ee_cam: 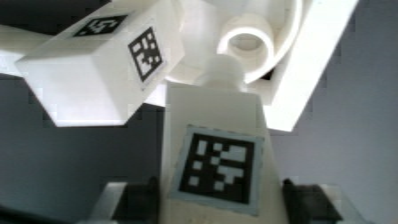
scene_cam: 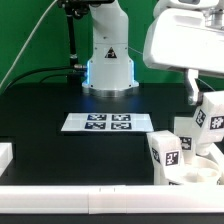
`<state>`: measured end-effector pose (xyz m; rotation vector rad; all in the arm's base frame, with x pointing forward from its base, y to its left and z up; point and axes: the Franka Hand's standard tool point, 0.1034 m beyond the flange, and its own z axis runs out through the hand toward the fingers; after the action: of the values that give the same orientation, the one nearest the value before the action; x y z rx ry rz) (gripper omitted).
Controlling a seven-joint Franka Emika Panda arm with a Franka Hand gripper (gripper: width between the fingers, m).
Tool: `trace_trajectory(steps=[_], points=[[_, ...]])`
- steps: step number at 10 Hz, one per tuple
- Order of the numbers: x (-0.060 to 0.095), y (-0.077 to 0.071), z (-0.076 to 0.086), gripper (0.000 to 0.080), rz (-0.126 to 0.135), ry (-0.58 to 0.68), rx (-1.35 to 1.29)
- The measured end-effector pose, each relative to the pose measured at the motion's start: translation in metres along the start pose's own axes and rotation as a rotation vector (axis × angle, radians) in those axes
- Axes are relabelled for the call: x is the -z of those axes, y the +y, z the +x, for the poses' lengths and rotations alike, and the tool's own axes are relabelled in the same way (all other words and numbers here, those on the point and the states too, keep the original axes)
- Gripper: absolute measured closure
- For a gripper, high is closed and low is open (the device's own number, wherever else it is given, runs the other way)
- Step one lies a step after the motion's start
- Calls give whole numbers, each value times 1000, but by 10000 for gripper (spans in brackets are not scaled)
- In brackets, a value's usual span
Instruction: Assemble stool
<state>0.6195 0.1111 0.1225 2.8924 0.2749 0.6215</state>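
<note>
Our gripper (ee_cam: 210, 192) is clamped on a leg (ee_cam: 217, 140) — long axis toward twelve o'clock, the seat socket (ee_cam: 246, 45) straight ahead.

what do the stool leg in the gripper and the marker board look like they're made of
Stool leg: looks like white plastic, smooth matte faces with crisp edges, printed black-and-white tag on it. Marker board: thin flat white sheet, maybe plastic or card; too small to tell the finish.
</note>
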Motion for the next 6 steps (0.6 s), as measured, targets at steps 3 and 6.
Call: trace_trajectory(steps=[3,6], points=[[1,-2,5,475,-6,18,36],[-8,-7,0,475,-8,29,52]])
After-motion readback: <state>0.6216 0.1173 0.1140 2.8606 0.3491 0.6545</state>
